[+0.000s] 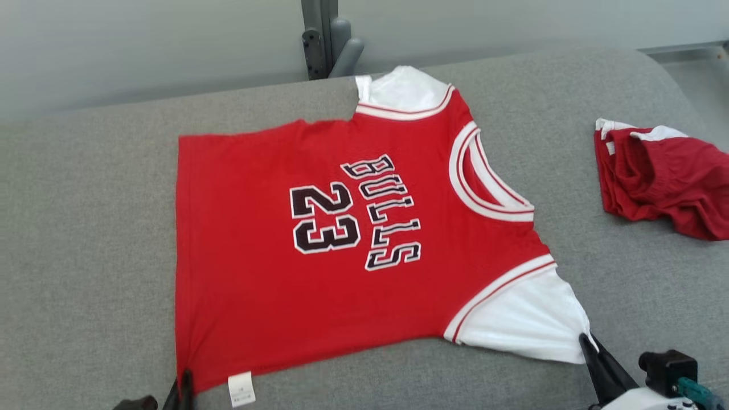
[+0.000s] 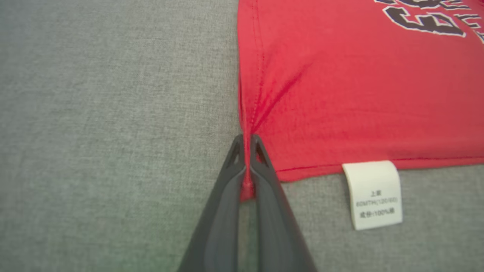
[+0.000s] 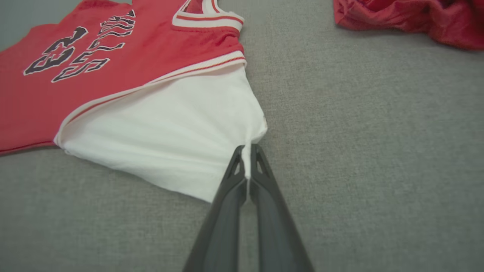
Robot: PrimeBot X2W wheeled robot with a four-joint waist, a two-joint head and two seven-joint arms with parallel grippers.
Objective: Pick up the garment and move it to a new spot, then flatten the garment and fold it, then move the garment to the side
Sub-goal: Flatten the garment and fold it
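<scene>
The garment [image 1: 250, 273] is a red jersey with white sleeves, "BULLS 23" on its chest, spread nearly flat on the grey surface with its collar toward the right. My left gripper [image 1: 185, 380] is shut on the red hem corner at the lower left; the left wrist view shows the garment [image 2: 359, 94] bunched between that gripper [image 2: 246, 140]. My right gripper [image 1: 585, 341] is shut on the near white sleeve's edge; the right wrist view shows the garment [image 3: 159, 128] pinched at the tips of that gripper [image 3: 246, 149]. A white care label [image 1: 241, 389] sticks out from the near side seam.
A second red and white garment [image 1: 660, 176] lies crumpled at the right on the grey cushion [image 1: 85, 228]. A grey post [image 1: 324, 37] stands behind the far edge. Open grey fabric stretches to the left and along the front.
</scene>
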